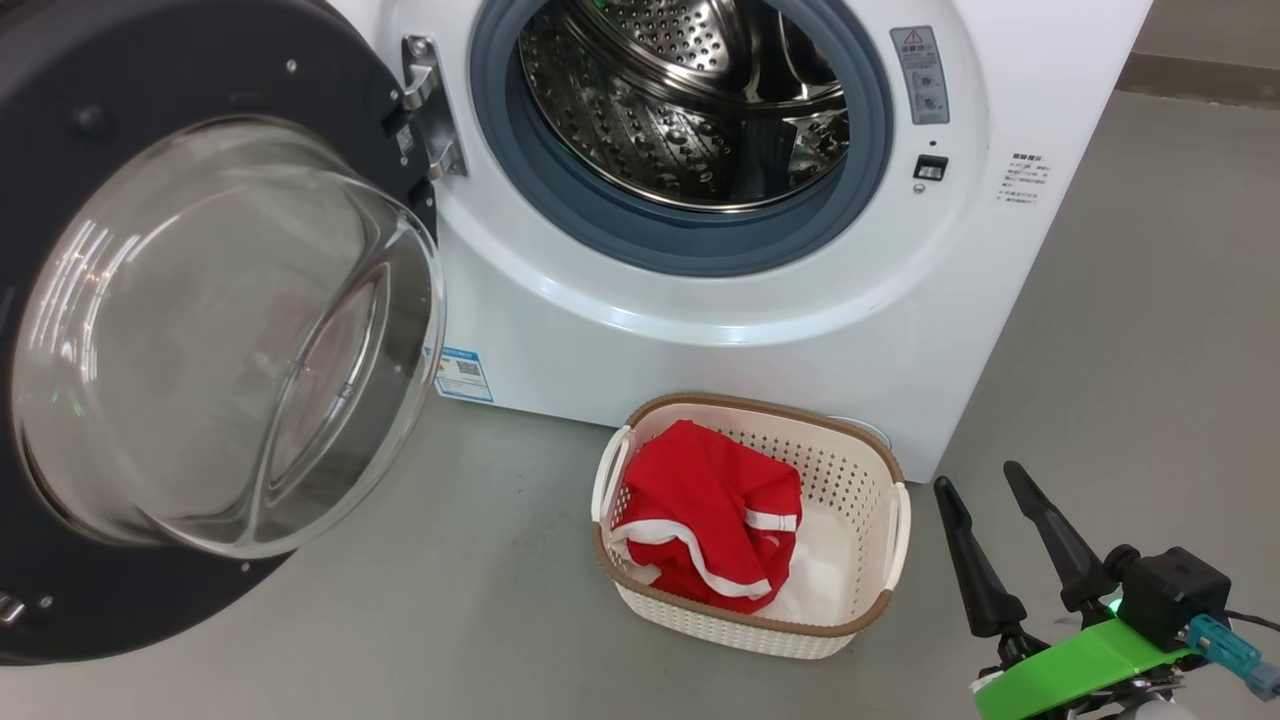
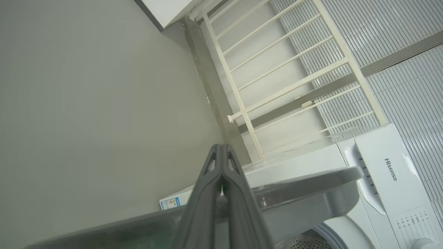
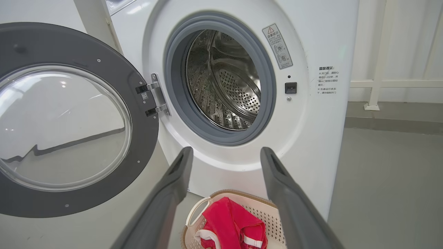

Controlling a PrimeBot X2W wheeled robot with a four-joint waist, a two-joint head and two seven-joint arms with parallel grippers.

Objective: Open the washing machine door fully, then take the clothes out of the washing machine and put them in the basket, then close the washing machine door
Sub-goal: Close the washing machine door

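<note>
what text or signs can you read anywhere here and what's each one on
"Hisense": drawer panel of the washing machine.
"温馨提示": heading of the printed note right of the drum opening; smaller lines unreadable.
Warning sticker beside the opening: red triangle sign, text too small.
Blue sticker, lower front: QR code, text too small.

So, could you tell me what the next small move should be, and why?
Probably swing the washing machine door shut with the left gripper. The clothes lie in the basket, the drum looks empty, the door stands wide open, and the closed left gripper appears near its rim.
</note>
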